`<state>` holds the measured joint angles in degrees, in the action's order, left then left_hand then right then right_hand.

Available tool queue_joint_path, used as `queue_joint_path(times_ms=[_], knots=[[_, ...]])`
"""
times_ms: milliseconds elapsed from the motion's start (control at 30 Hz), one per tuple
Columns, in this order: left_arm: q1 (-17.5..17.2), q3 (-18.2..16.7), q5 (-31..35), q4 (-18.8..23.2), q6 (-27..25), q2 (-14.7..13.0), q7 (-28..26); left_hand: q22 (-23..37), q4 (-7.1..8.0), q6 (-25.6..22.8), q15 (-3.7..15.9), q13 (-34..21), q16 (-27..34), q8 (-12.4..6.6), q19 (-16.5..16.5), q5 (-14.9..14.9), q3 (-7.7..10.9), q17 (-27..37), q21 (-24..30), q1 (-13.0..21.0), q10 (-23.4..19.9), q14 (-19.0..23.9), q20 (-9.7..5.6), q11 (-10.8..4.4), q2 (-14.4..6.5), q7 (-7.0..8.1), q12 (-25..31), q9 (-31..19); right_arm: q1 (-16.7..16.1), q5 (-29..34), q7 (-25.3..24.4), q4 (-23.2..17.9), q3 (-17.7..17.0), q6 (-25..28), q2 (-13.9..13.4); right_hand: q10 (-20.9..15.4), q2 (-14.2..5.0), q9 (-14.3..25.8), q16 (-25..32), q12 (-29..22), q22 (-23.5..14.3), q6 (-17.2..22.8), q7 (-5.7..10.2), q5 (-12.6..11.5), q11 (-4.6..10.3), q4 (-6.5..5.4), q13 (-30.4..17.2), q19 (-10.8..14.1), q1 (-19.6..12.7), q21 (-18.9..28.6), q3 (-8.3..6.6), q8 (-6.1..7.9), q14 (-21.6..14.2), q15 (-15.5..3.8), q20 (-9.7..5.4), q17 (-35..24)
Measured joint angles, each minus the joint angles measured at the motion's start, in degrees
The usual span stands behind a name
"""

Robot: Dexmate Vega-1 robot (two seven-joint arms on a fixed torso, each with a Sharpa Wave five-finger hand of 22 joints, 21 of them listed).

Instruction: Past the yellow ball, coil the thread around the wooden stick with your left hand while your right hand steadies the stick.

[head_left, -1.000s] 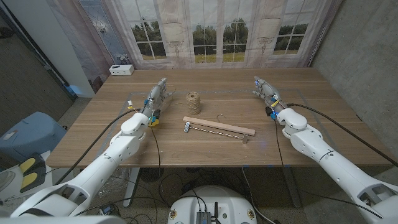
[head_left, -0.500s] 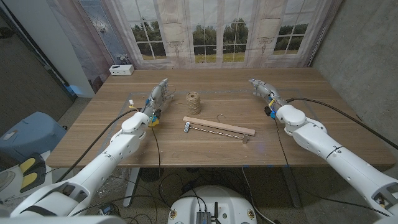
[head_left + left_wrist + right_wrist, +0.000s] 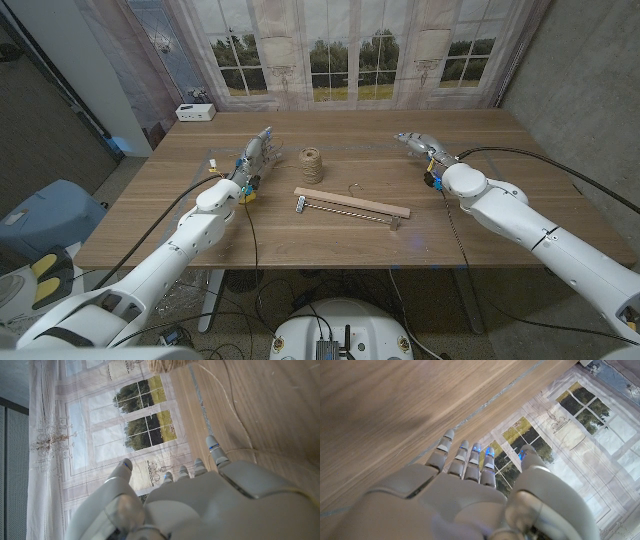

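Over the last second the right hand (image 3: 418,144) had swung inward along the far part of the table (image 3: 480,215), its forearm turning from a straight reach toward a slant across the right side, so that the fingers now pointed toward the middle; the left hand (image 3: 255,153) had hardly moved and stood just left of the twine spool (image 3: 312,165). Both hands held nothing: the right wrist view showed the right hand's fingers (image 3: 470,457) straight and slightly apart above bare wood, and the left wrist view showed the left hand's fingers (image 3: 212,450) extended the same way, with a loose strand of thread (image 3: 227,407) running over the table from the spool. The wooden stick (image 3: 352,203) lay untouched in the middle of the table, nearer the robot than the spool, slanting down to the right, with a small metal piece (image 3: 301,204) at its left end (no yellow ball could be made out at this size). The right hand was well apart from the stick's right end. By my reading the work had not begun, and the right arm's turn looked like the start of an approach to steady the stick; the thread had yet to be picked up.
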<state>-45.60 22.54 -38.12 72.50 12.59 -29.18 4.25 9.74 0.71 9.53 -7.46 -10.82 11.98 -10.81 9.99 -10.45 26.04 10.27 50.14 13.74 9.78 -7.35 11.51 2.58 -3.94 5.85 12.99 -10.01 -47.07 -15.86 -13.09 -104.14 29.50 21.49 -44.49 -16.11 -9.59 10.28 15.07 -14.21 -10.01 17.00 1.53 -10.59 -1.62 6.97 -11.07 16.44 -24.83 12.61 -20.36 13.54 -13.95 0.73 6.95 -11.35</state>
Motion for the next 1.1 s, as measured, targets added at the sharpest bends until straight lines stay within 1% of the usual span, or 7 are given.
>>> queue_joint_path(times_ms=[67,233,300,433,533,733,1100], knots=[[0.0,0.0,0.0,0.0,-0.1,0.0,0.1,0.0,0.0,0.0,-0.14,0.0,0.1,0.0,0.2,0.0,0.0,0.0,0.0,0.0,0.0,0.1,0.17,0.0,0.0,0.0,0.0,0.0,0.5,0.8,0.1,-1.1,0.6,2.0,-0.4,-0.3,-0.46,0.0,0.0,0.0,0.0,0.3,-0.33,0.0,-0.1,0.14,0.0,0.1,-0.5,0.0,-0.14,0.12,-0.3,-0.34,0.11,0.0],[0.0,0.1,-0.1,0.0,-0.2,0.0,0.2,0.0,0.0,-0.2,-0.14,0.0,0.4,0.0,0.2,0.0,0.0,0.0,0.0,-0.5,-0.1,0.3,0.16,0.12,-0.1,0.22,0.0,0.0,1.6,2.8,0.7,-3.7,2.2,6.9,-1.5,-1.1,-0.75,0.0,0.2,-0.2,-0.3,1.2,0.02,0.0,0.27,0.22,0.0,0.4,-0.8,0.0,-0.69,0.12,-0.9,-0.53,-0.2,0.0],[0.0,0.1,-0.1,0.0,-0.3,0.0,0.2,0.0,0.0,-0.2,-0.04,0.0,0.4,0.0,0.2,0.0,0.0,0.0,0.0,-0.5,-0.3,0.5,0.16,0.3,-0.1,0.21,0.0,0.0,2.1,3.7,1.0,-4.9,2.9,8.9,-1.9,-1.5,-0.74,0.0,0.4,-0.2,-0.3,1.5,-0.09,0.0,0.04,0.38,0.0,1.0,-0.8,0.0,-0.85,0.12,-1.3,-0.73,-0.22,0.0],[0.0,0.2,-0.1,0.2,-0.4,-0.1,0.3,0.0,0.0,-0.2,-0.11,0.0,0.4,0.0,0.2,0.0,0.0,0.0,-0.4,-0.5,-0.3,0.5,0.16,0.3,-0.1,0.21,0.0,0.0,3.1,5.6,1.6,-7.4,4.5,13.0,-2.8,-1.7,-0.44,0.0,0.4,-0.2,-0.3,1.9,0.22,0.0,0.29,0.38,0.0,1.0,-1.1,0.0,-0.85,0.12,-1.8,-1.27,-0.19,0.0],[0.0,0.2,-0.1,0.3,-0.5,-0.1,0.3,0.0,-0.24,-0.2,-0.32,0.0,0.4,0.0,0.2,0.0,-0.24,0.0,-0.4,-0.5,-0.3,0.7,0.16,0.3,-0.1,0.21,0.0,0.0,3.9,7.2,2.1,-9.2,5.8,16.0,-3.4,-2.0,-0.82,0.0,0.8,-0.2,-0.3,2.2,-0.06,0.0,0.59,0.62,0.0,1.4,-1.4,0.0,-1.09,0.12,-2.0,-1.47,-0.19,-0.1],[0.0,0.4,-0.1,0.5,-0.7,-0.2,0.6,0.0,-0.24,-0.2,-0.32,0.0,0.4,0.0,0.2,0.0,-0.24,0.3,-0.5,-0.5,-0.3,0.7,0.16,0.3,-0.1,0.21,0.0,0.0,5.1,9.9,2.9,-12.3,8.2,21.5,-4.2,-2.6,-0.53,0.0,0.9,-0.2,-0.3,3.0,0.3,0.0,0.59,0.85,0.0,1.6,-1.7,0.2,-1.32,0.12,-2.2,-1.66,-0.18,-0.3],[0.0,0.6,-0.1,0.8,-0.9,-0.4,1.2,0.0,-0.24,-0.2,-0.32,0.0,0.4,0.0,0.2,0.0,-0.23,0.3,-0.8,-0.5,-0.3,0.7,0.15,0.3,-0.1,0.2,0.0,0.0,6.6,14.0,4.3,-17.1,12.2,28.1,-5.7,-3.4,-0.38,0.0,0.9,-0.2,-0.3,3.8,0.57,0.0,1.31,1.25,0.0,2.1,-2.9,0.2,-1.72,0.12,-2.9,-2.37,-0.5,-0.3]])
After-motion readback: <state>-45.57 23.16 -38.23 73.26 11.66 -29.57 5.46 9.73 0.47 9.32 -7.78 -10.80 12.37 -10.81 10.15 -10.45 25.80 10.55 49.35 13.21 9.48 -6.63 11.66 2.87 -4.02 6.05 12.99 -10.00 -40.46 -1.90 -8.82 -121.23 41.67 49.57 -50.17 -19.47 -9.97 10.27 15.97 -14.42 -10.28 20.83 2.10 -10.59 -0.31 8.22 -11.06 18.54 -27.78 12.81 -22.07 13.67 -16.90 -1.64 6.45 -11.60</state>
